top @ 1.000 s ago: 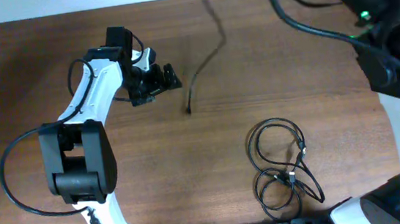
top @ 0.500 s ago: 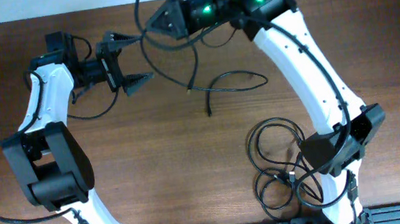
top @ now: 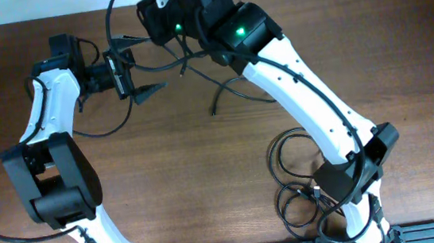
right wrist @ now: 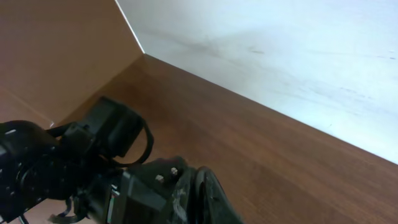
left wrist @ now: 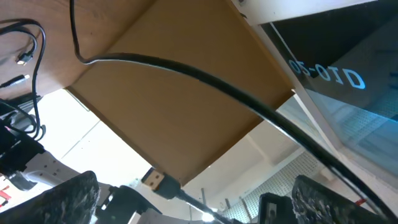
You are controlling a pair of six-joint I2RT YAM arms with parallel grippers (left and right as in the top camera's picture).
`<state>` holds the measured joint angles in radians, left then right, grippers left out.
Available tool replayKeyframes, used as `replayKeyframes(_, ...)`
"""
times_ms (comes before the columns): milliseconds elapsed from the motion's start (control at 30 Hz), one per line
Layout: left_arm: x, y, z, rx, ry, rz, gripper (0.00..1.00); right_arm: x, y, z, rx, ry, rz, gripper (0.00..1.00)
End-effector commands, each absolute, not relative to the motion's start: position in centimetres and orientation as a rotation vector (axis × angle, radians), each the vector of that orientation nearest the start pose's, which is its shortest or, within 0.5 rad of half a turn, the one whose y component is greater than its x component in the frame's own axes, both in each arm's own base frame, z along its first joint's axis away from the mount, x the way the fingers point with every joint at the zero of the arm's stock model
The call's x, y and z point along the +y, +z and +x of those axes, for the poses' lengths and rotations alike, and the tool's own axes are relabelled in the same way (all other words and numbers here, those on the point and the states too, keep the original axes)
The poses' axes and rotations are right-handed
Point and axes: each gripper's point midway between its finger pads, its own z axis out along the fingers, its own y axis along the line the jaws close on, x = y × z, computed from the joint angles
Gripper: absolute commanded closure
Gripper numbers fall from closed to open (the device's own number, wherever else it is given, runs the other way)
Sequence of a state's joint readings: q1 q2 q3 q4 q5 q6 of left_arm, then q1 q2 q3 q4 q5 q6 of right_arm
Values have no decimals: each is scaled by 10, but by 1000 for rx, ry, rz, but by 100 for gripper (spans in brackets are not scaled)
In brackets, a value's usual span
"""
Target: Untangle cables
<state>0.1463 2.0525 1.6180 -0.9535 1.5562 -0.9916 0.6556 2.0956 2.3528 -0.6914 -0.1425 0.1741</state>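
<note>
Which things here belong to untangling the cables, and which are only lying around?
For the job:
loose cable
coiled cables

Not for the job:
thick arm wire, part of the robot
table

The table (top: 205,162) is matt brown wood with fine grain. At 5 o'clock the cables (top: 318,192) look smooth black rubber; the right arm (top: 302,89) has glossy white plastic.
</note>
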Motion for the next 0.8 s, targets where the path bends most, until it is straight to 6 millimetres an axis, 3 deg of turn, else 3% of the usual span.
replayKeyframes(0, -108, 212, 429, 2399, -2295, -1279, 7, 381, 369, 454, 1964, 663, -574, 96)
replayKeyframes(100, -104, 211, 430, 2382, -2305, -1446, 1, 362, 367, 471, 1991, 551, -425, 96)
replayKeyframes(167, -98, 211, 432, 2339, -2319, -1666, 1, 359, 365, 471, 2032, 602, -305, 96)
replayKeyframes(300, -95, 212, 433, 2275, -2325, -1951, 1, 386, 363, 449, 2057, 726, -357, 96)
replayKeyframes(400, -94, 212, 433, 2247, -2329, -2056, 1, 403, 364, 433, 2054, 751, -399, 96)
replayKeyframes(500, -95, 213, 432, 2247, -2335, -2053, 1, 417, 364, 420, 2050, 772, -432, 96)
replayKeyframes(767, -95, 212, 433, 2248, -2332, -2052, 34, 427, 372, 415, 2013, 810, -451, 96)
